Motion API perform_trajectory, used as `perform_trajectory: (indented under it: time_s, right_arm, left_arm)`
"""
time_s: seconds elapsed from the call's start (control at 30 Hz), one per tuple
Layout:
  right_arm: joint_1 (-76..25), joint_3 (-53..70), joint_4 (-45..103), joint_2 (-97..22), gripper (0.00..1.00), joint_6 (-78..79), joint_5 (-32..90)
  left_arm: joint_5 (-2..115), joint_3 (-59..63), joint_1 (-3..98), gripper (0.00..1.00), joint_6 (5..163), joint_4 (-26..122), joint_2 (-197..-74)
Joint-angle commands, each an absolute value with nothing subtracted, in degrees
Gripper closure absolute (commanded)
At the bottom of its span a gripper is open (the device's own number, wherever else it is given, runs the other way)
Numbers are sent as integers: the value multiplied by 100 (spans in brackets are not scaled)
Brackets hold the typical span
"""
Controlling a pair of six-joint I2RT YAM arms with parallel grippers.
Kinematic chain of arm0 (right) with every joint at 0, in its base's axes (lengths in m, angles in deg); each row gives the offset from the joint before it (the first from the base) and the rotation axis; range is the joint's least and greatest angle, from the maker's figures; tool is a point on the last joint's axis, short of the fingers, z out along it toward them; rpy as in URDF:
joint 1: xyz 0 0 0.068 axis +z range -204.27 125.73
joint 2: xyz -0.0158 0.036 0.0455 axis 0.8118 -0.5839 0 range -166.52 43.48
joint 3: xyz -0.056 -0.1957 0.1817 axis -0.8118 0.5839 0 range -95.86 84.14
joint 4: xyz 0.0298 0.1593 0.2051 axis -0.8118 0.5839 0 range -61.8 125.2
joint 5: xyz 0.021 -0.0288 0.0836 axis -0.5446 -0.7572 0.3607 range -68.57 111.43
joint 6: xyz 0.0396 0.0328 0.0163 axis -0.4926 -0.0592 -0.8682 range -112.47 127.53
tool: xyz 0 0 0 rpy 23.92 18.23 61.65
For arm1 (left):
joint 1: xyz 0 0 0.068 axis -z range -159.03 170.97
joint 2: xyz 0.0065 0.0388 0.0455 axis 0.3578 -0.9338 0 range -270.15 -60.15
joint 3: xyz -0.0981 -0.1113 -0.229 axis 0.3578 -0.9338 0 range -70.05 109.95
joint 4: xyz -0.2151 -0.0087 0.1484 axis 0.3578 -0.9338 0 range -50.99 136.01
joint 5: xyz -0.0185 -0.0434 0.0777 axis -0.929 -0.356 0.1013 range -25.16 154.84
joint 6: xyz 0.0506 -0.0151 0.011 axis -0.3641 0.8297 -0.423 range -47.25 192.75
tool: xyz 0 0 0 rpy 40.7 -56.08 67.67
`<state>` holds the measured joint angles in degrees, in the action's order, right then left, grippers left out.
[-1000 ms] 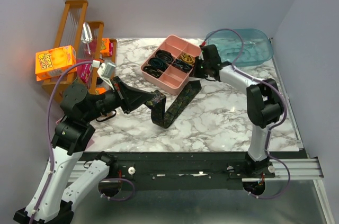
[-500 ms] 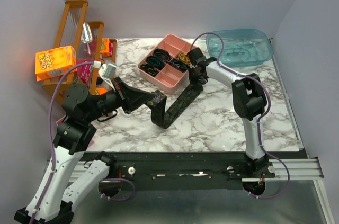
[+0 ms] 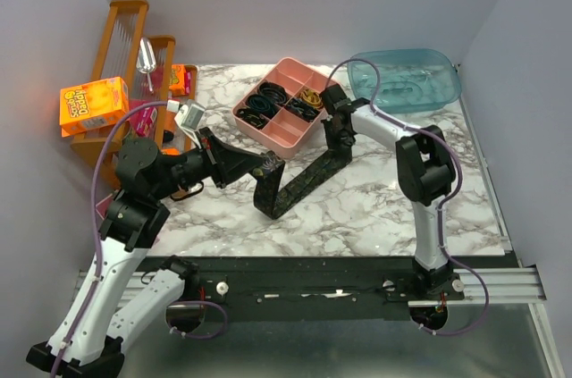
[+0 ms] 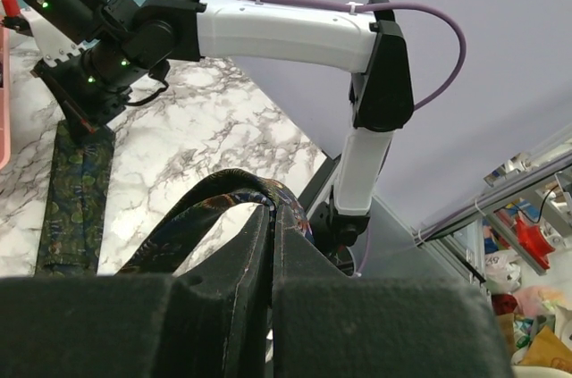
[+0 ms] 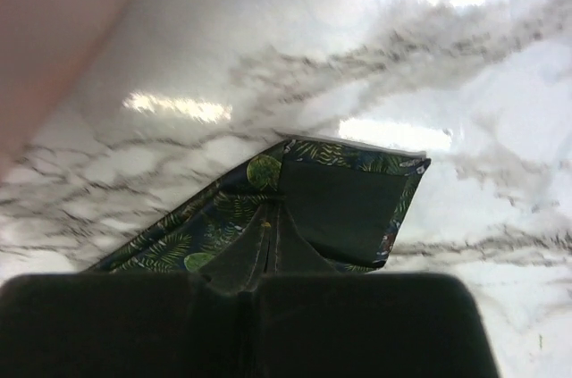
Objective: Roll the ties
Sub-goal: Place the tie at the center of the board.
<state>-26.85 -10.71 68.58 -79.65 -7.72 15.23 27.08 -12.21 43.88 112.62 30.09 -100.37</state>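
One dark green leaf-patterned tie (image 3: pixel 299 183) lies across the marble table. My left gripper (image 3: pixel 259 166) is shut on one end and holds it lifted, so the fabric arches over its fingertips in the left wrist view (image 4: pixel 271 213) and the tie (image 4: pixel 210 199) hangs down to the table. My right gripper (image 3: pixel 338 147) is shut, and its tips rest on the tie's other end beside the pink tray. In the right wrist view that end of the tie (image 5: pixel 353 204) lies flat with its dark lining showing, under the gripper (image 5: pixel 270 210).
A pink divided tray (image 3: pixel 288 65) with black and yellow band loops (image 3: pixel 268 96) stands just behind the tie. A teal bin (image 3: pixel 407 79) is at the back right. An orange box (image 3: pixel 94 103) and a wooden rack (image 3: pixel 125 38) stand at the back left.
My right gripper has moved from beside the pink tray forward and down onto the tie's far end. My left gripper has shifted slightly right, still holding its end.
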Motion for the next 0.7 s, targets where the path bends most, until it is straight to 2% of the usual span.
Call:
perform_trajectory:
  time_s: [0.0, 0.67]
  right_arm:
    - [-2843, -586, 7575, -7773, 99, -645, 1264]
    - [-4214, 653, 7364, -6647, 99, -609, 930]
  left_arm:
    - [2432, -1380, 4356, 94, 11247, 3388, -10145]
    - [2028, -1591, 4356, 94, 11687, 4839, -11305]
